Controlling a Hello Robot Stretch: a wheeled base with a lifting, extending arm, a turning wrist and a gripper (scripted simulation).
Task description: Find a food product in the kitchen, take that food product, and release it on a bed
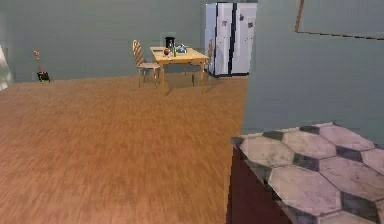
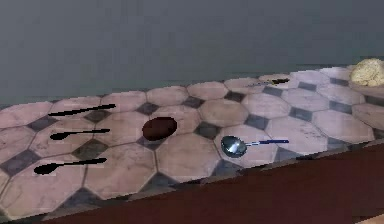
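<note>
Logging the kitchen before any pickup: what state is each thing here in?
Fridge: doors shut.
Chair: upright, beside the table.
Dark utensils: lying flat on the counter.
Dark round thing: resting on the counter.
Blue-handled spoon: lying flat on the counter.
Pale lump: resting on the counter.

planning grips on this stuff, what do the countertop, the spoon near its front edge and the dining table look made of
The countertop looks like matte stone or ceramic tile: pinkish octagons, dark squares, pale joints. The spoon seems polished metal in the bowl, from its grey-blue sheen; its thin blue handle may be plastic. The dining table looks like light wood, by its yellow-tan colour.
</note>
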